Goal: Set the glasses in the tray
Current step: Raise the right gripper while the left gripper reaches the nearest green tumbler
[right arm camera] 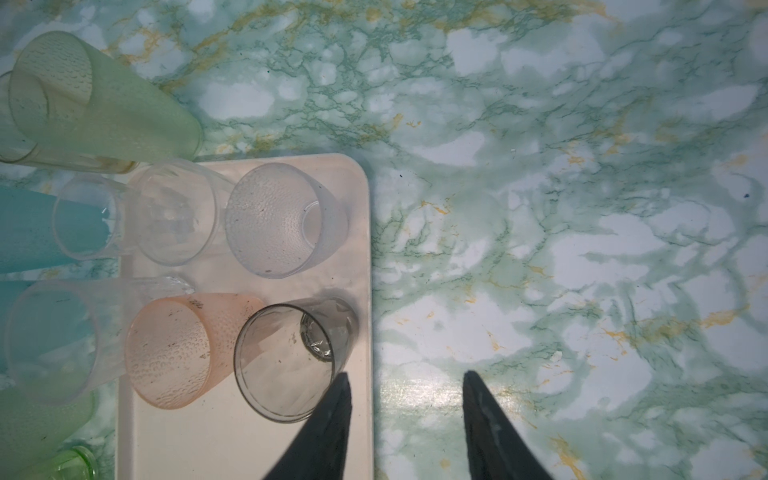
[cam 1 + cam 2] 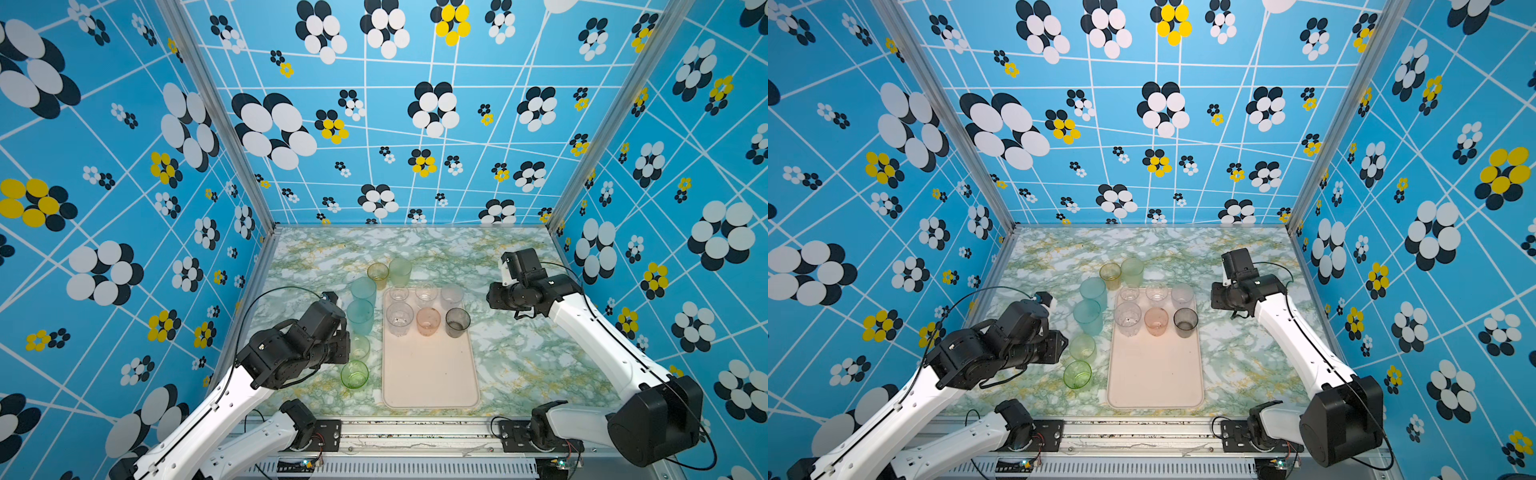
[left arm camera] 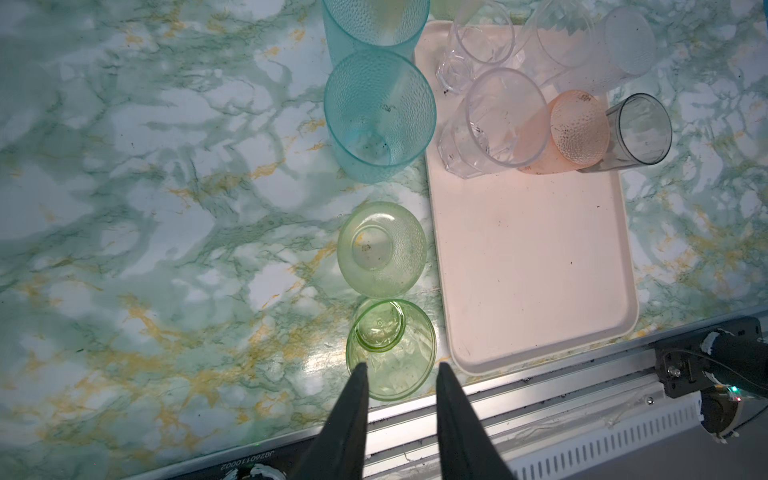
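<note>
The cream-pink tray (image 2: 430, 374) lies mid-table and holds several glasses at its far end, among them a pink one (image 2: 428, 321) and a smoky grey one (image 1: 291, 361). Left of the tray stand two teal glasses (image 2: 360, 316), a pale yellow-green one (image 3: 381, 249) and a green one (image 3: 390, 353). An amber glass (image 2: 377, 274) and a pale green glass (image 2: 400, 271) stand behind the tray. My left gripper (image 3: 402, 365) hangs open above the green glass, gripping nothing. Open and empty, my right gripper (image 1: 406, 373) hovers over the bare table to the right of the tray.
The near half of the tray (image 2: 1154, 374) is bare. An aluminium rail (image 2: 415, 432) runs along the table's front edge, close to the green glass. Patterned walls close in the table on three sides. Bare marble table (image 1: 582, 208) lies right of the tray.
</note>
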`<state>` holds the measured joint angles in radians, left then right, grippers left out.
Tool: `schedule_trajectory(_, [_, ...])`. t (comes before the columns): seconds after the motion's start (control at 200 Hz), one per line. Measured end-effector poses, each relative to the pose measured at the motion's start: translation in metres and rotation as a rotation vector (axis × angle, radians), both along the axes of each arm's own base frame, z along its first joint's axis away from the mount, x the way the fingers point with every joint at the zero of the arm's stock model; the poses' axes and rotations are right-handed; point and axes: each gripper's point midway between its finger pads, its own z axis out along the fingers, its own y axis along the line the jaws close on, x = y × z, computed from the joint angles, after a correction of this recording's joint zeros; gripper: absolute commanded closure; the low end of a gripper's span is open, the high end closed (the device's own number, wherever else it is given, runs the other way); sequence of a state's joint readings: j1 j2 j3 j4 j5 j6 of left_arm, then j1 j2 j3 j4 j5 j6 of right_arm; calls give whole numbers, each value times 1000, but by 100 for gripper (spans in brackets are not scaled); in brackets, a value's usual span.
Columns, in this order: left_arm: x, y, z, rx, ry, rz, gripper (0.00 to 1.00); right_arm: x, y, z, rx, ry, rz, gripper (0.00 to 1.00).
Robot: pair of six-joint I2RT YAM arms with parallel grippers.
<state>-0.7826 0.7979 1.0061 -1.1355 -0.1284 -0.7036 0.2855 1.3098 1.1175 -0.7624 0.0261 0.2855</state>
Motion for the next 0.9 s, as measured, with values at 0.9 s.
schedule_trajectory(0.9, [-29,8,-88,-12,116,275,75,12,25,-14,98,29,98,54])
